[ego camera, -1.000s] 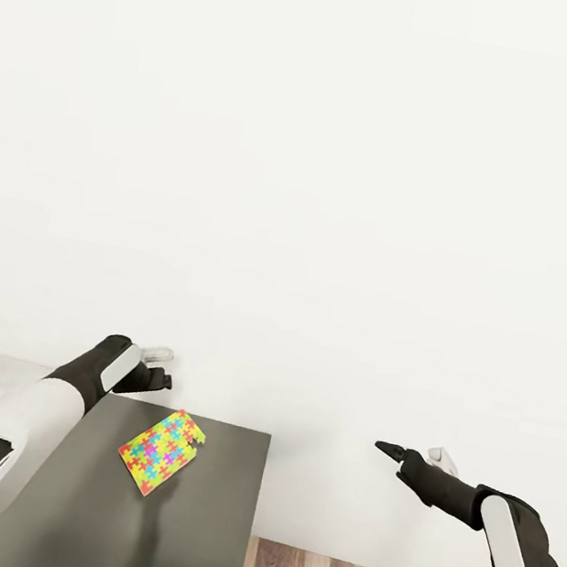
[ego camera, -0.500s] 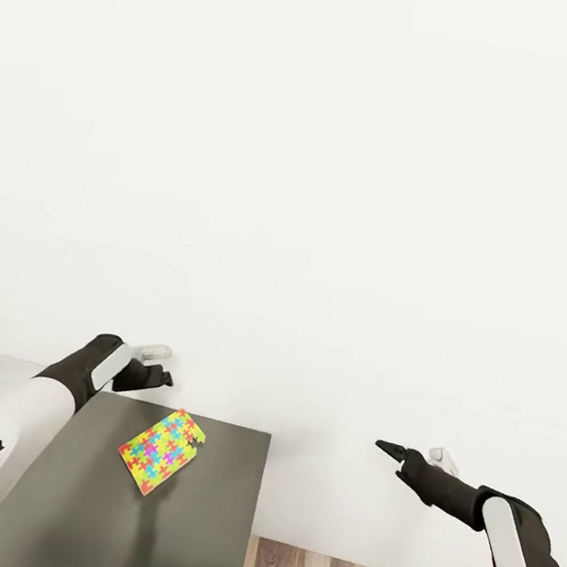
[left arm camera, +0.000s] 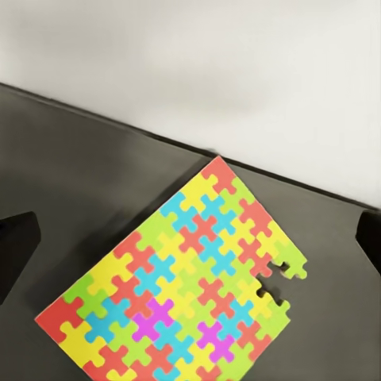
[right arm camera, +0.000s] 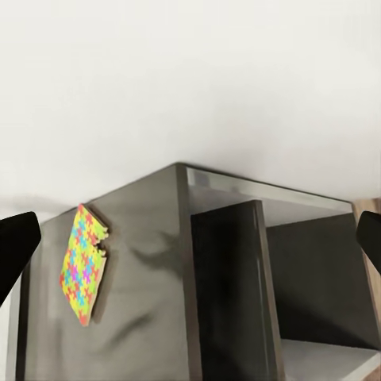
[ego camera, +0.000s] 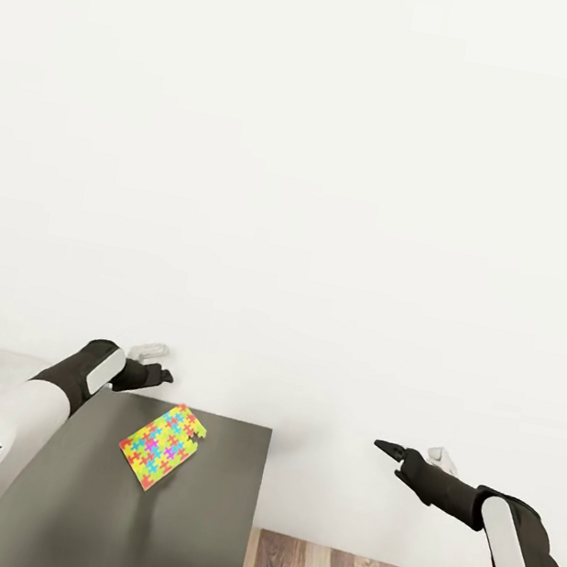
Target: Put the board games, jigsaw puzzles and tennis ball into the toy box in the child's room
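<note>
Currently the flat multicoloured jigsaw puzzle (ego camera: 160, 448) lies on the dark grey desk (ego camera: 185, 527); left tool (ego camera: 158, 375) hovers beyond its far edge, spread (presumably to pinch it).

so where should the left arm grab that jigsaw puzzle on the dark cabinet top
The jigsaw puzzle is a thin sheet lying flat on the dark cabinet top, so there is little to pinch from above. Probably best to take a long straight edge, away from its notched side, coming in low from the left gripper side; sliding it to overhang the cabinet edge first may help the fingers close.

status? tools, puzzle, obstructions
Left tool open above cabinet's back edge. Right tool open, off to the side. Jigsaw puzzle flat on dark cabinet top, unobstructed.
</note>
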Robot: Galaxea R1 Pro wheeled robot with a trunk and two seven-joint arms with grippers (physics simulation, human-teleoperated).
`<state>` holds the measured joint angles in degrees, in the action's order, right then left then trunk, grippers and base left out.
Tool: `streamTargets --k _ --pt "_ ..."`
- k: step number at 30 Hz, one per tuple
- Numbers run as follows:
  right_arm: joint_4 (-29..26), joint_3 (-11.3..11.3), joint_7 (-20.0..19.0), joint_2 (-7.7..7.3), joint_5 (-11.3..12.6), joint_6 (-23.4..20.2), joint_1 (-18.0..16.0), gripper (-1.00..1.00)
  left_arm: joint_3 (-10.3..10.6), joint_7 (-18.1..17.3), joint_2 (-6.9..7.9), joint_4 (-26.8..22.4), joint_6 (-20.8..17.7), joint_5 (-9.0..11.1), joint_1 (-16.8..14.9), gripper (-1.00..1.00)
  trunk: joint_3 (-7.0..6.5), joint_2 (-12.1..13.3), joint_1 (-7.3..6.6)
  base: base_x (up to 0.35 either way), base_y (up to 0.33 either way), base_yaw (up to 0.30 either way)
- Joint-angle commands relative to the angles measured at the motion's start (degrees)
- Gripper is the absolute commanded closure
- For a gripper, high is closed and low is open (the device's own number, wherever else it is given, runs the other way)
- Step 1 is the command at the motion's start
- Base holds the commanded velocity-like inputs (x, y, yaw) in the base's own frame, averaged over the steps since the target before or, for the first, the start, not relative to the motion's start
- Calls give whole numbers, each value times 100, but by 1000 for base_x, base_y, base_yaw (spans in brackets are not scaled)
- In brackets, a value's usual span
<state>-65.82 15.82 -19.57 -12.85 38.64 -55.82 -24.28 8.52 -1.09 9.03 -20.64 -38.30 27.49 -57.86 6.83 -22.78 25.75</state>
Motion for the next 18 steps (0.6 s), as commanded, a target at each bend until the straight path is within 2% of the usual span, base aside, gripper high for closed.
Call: streamTargets --k 1,11,18 --pt "-1 11 -55 1 -50 -25 -6 -100 27 -18 6 -3 -18 -1 -3 -100 22 -13 3 0 0 0" --pt "-1 0 -52 26 -57 -25 -6 -100 27 -37 51 1 -16 -1 240 -100 116 -13 3 0 0 0" --pt "-1 0 -48 60 -64 -25 -6 -100 27 -35 112 -2 -32 5 288 -100 181 -13 3 0 0 0"
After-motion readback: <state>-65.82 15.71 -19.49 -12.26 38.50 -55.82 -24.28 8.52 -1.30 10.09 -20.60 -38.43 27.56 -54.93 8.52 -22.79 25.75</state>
